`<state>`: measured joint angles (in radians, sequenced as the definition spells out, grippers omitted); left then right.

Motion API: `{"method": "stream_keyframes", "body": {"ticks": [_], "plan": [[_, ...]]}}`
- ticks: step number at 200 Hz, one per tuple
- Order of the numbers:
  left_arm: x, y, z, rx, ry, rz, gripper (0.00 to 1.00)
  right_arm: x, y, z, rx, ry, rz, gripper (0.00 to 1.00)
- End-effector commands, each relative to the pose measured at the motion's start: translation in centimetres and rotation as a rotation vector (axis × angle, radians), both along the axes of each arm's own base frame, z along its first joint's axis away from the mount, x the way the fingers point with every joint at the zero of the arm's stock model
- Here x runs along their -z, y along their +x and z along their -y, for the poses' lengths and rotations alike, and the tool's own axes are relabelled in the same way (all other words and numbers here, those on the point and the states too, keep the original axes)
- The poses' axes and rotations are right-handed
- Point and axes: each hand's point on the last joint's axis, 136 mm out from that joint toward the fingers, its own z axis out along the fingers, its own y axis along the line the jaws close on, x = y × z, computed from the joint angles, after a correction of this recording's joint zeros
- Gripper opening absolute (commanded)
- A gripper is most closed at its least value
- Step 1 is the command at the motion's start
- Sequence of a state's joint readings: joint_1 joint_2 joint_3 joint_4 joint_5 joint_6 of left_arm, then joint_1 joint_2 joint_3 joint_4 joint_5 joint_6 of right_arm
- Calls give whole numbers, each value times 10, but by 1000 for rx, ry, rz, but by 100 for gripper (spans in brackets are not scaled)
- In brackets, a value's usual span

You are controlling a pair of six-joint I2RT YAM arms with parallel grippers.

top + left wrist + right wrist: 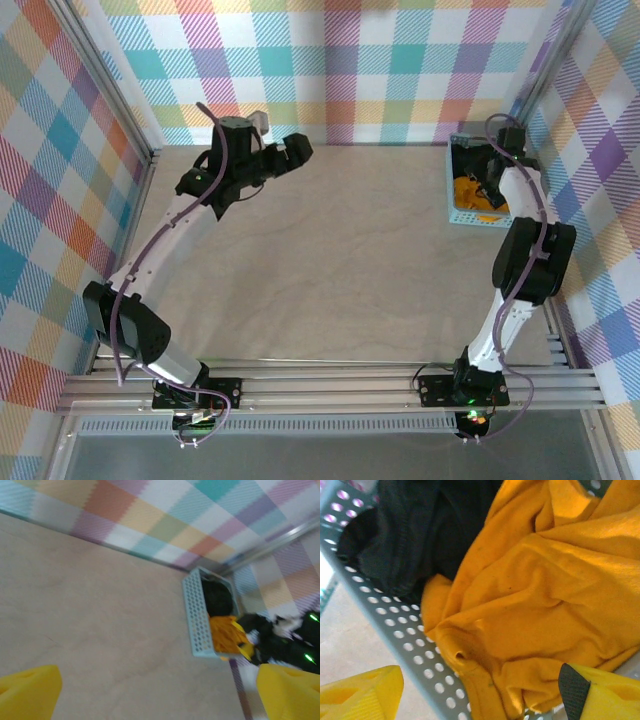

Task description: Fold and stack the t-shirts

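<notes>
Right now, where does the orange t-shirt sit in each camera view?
Top external: the orange t-shirt is at the far right, upper part, in the basket's near half.
Left wrist: the orange t-shirt is right of centre, at the basket's lower end.
Right wrist: the orange t-shirt is crumpled across centre and right, beside the black t-shirt.
Shared landmark: the light-blue mesh basket.

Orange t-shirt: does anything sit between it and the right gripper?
Nothing visible. The right gripper, fingers open, is directly above the orange t-shirt in the basket; the black t-shirt lies beside it, not over it.
</notes>
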<state>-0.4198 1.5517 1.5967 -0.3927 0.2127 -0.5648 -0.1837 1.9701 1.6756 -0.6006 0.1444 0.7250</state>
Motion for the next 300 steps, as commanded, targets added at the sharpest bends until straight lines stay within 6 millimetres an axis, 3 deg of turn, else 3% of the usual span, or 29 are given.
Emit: {"method": "stream_keyframes", "body": {"ticks": [1,35,48,60,78,91,113,146,182,200,222,234,246,259,270,281,300], "plan": [[-27,-32,11,85,-35,22,99,4,10,-5,3,37,-20,81],[-25,-46,10,84,-21,13,98,45,20,-8,17,89,-70,79],[-23,-49,8,78,-10,6,98,62,21,-10,18,109,-98,74],[-21,-50,6,74,3,-1,97,72,22,-11,13,122,-110,60],[-20,-51,5,72,12,-8,96,67,31,-13,-9,123,-47,27],[-20,-52,5,74,14,-11,95,42,38,-13,-23,100,62,12],[-21,-50,6,78,21,-13,95,-15,39,-10,-29,-4,230,0],[-16,-44,13,90,20,-29,94,-107,26,-22,-78,-111,409,0],[-9,-38,13,72,20,-47,93,-208,-6,-47,-121,-175,610,0],[-5,-35,6,30,47,-59,93,-271,-17,-79,-222,-194,749,0],[1,-32,-12,-63,107,-77,93,-343,-35,-138,-403,-230,915,0],[4,-33,-24,-119,140,-87,93,-371,-47,-172,-504,-223,1000,0],[4,-34,-41,-193,185,-92,93,-388,-58,-206,-596,-200,1053,0],[3,-37,-63,-284,242,-96,94,-388,-67,-241,-682,-158,1059,0],[1,-42,-80,-348,287,-95,95,-376,-73,-274,-762,-108,1037,0],[-2,-48,-95,-400,328,-93,95,-350,-78,-306,-835,-63,979,0],[-5,-59,-116,-473,382,-89,96,-285,-96,-368,-972,25,849,0]]}}
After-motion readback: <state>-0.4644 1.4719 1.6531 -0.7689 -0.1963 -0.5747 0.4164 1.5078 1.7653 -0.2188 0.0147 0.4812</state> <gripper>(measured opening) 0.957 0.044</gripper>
